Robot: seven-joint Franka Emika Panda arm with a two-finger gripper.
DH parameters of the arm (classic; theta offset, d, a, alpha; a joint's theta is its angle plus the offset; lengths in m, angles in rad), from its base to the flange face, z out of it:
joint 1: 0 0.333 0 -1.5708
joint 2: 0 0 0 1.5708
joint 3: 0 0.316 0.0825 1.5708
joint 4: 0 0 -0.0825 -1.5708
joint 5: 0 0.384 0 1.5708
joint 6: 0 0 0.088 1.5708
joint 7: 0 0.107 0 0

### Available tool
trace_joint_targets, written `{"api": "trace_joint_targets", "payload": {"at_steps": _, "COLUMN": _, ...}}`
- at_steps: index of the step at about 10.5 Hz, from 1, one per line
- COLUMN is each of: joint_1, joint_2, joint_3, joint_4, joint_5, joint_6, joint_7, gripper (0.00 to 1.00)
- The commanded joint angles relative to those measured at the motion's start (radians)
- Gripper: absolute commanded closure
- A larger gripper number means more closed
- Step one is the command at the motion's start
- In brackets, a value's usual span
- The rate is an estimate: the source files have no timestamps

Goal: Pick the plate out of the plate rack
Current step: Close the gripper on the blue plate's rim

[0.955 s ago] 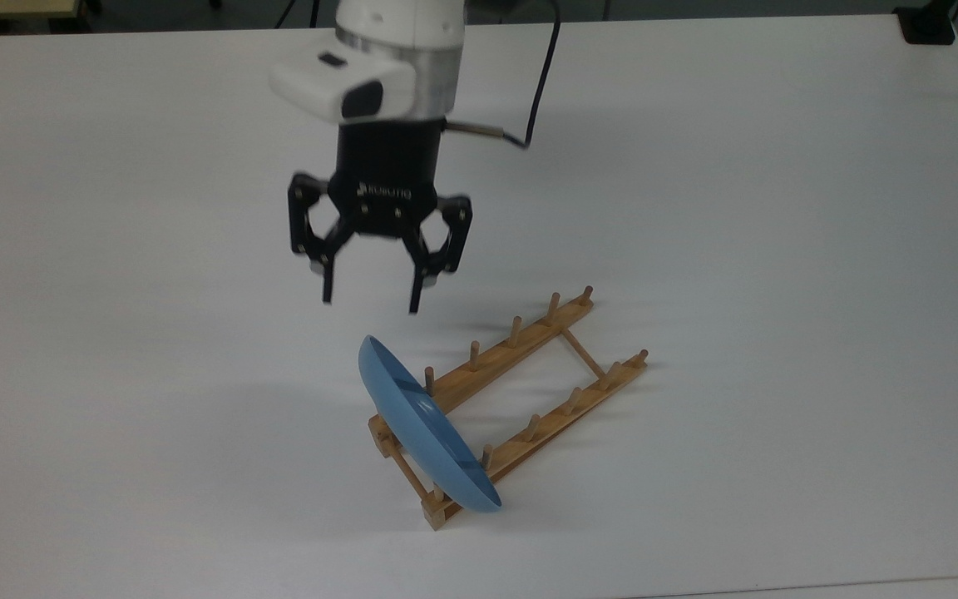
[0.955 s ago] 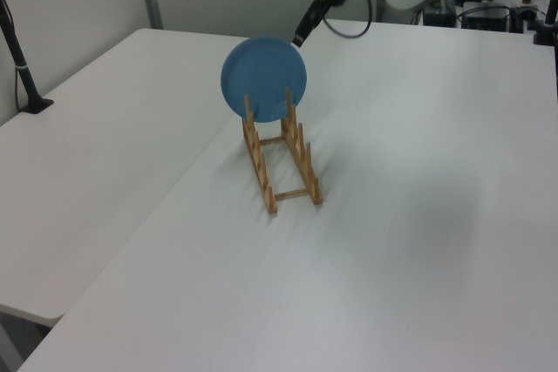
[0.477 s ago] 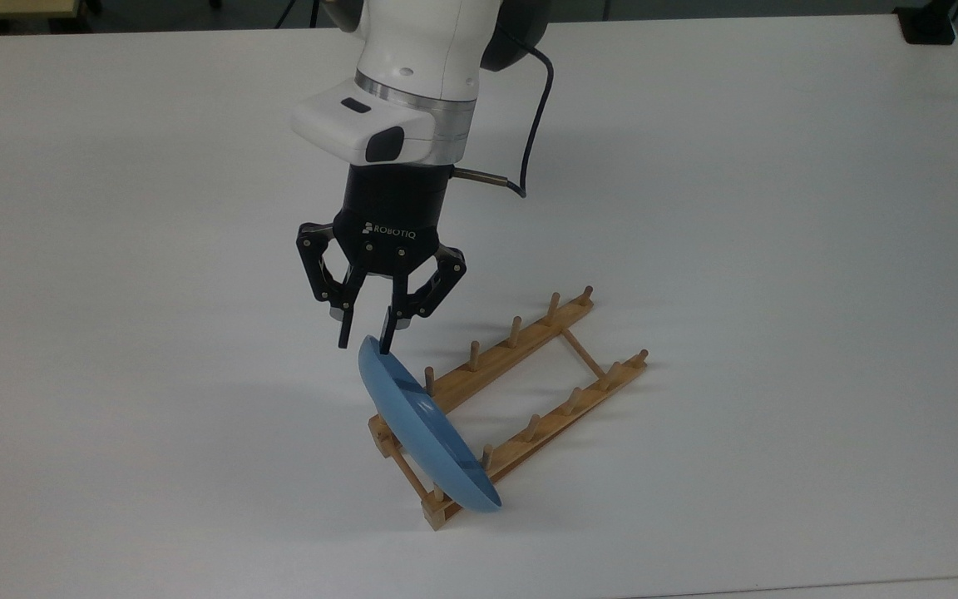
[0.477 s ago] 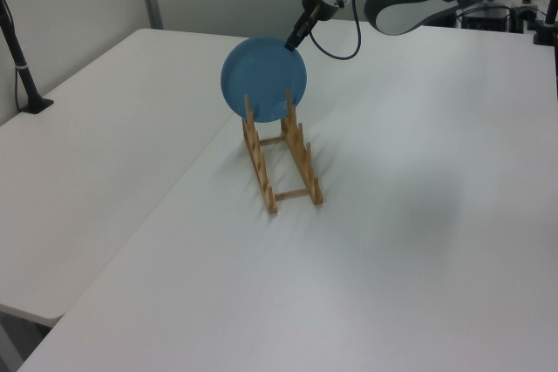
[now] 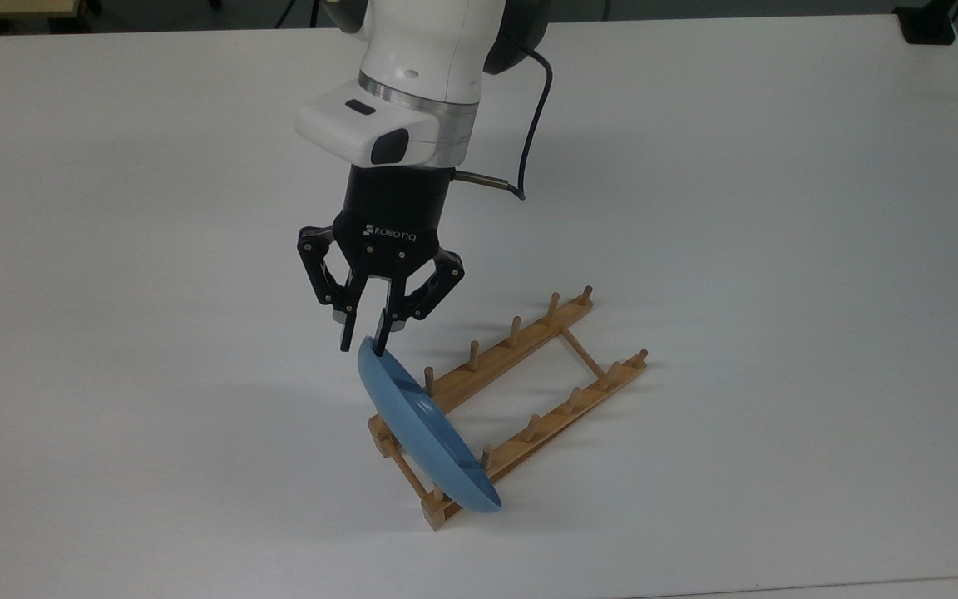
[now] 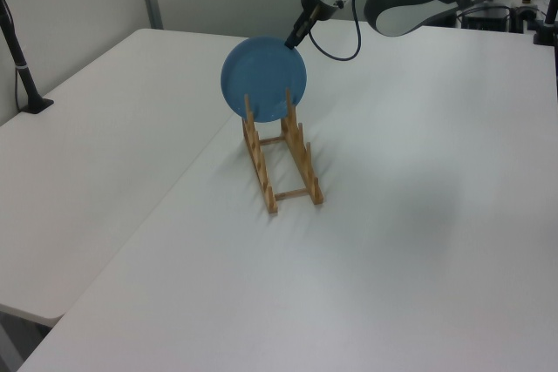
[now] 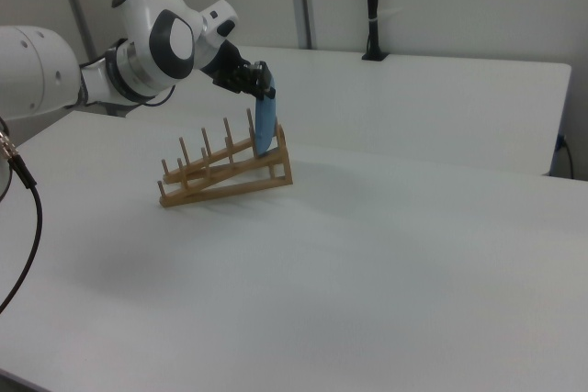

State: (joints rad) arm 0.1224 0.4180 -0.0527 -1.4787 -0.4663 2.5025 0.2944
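The light-blue plate (image 5: pixel 425 428) stands on edge in the end slot of the wooden plate rack (image 5: pixel 529 337), at the end nearer the top view's bottom left. My gripper (image 5: pixel 363 348) comes down from above and is part open around the plate's top rim, one finger on each side. In the left view the plate (image 6: pixel 263 78) faces the camera above the rack (image 6: pixel 292 176), with the gripper (image 6: pixel 289 41) at its upper right edge. The right view has the plate (image 7: pixel 265 126) edge-on at the rack's (image 7: pixel 220 176) right end, the gripper (image 7: pixel 266 84) on its top.
The rack sits on a wide white table (image 5: pixel 778 208). A black cable (image 5: pixel 537 91) hangs from the wrist. A black clamp base (image 5: pixel 928 25) stands at the table's far right corner in the top view, and a black post (image 6: pixel 22 67) at the left view's left edge.
The gripper came down from above the table onto the plate's top rim, and its fingers closed from wide apart to part open around the rim. The plate's top edge shifted very slightly.
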Motion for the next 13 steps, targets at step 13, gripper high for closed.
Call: {"api": "trace_joint_targets", "payload": {"at_steps": 13, "joint_1": 0.011, "joint_2": 0.019, "joint_3": -0.006, "joint_4": 0.011, "joint_5": -0.052, "joint_6": 0.052, "joint_7": 0.057, "gripper": 0.67}}
